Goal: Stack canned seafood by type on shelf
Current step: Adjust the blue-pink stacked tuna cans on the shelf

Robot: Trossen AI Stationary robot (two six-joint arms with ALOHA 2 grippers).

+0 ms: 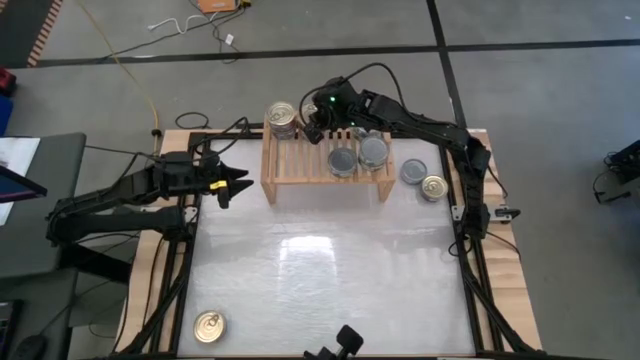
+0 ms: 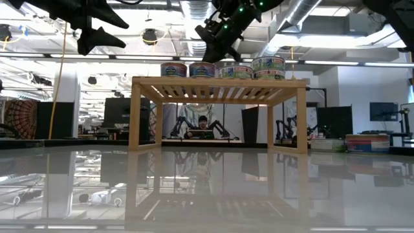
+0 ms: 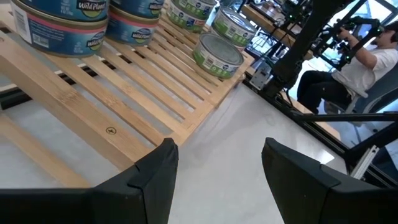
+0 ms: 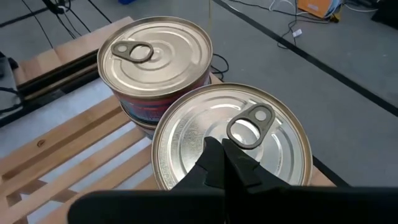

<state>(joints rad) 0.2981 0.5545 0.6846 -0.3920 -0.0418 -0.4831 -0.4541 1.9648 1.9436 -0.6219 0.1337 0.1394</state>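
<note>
At twelve o'clock on the table, round silver-topped pull-ring tins (image 4: 231, 140) sit on the low light-wood slatted shelf (image 1: 300, 165). The right gripper (image 4: 225, 163), fingers together, hovers above one; the left gripper (image 3: 217, 171) waits apart at nine o'clock. The tins look rigid, weighty and slick: grasp the side walls.

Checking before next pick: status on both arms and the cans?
Right gripper shut, empty, over the rear-left cans on the shelf. Left gripper open, empty, left of shelf. Three cans off shelf.

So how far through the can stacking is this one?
Mostly done: blue-label stacks and green-label cans sit on the shelf. In hand: right gripper, jaws shut, over a pull-ring can. Left: two cans beside the shelf, one at the near corner. Left gripper waits, open.
</note>
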